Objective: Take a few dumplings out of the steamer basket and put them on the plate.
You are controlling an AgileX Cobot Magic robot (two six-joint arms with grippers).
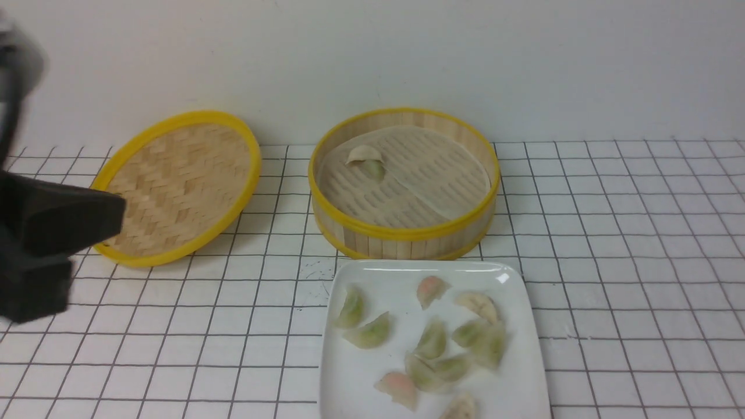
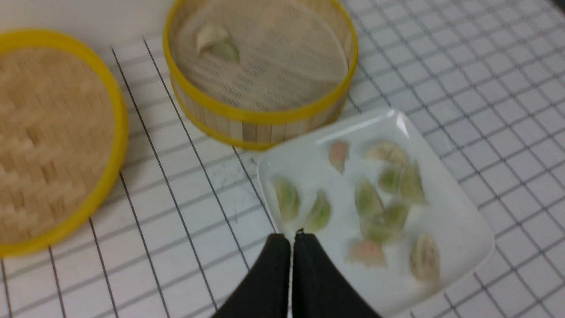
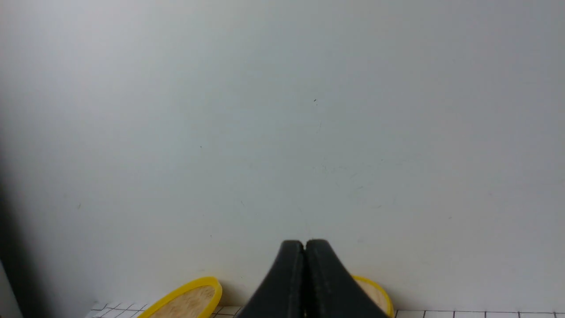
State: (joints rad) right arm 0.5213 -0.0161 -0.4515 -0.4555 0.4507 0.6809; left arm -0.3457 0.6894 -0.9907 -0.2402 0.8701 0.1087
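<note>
We log: plate (image 1: 361, 378) on the surface just in front of the steamer basket (image 1: 404, 234), carrying roughly ten dumplings (image 1: 432, 339); two more lie touching on the basket's liner (image 1: 442, 174). Left tool (image 2: 291, 236) — closed on nothing, well apart from the basket. Right tool (image 3: 304, 244) closed too, empty, facing the wall (image 3: 282, 110). Risk, we judge: the touching pair may lift together, or the loose liner may drag up. The left wrist view shows the plate's near corner — the front view crops it.

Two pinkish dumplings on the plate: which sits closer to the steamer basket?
The pinkish dumpling by the plate far edge, right before the steamer basket; the other pink dumpling lies near the front edge.
</note>
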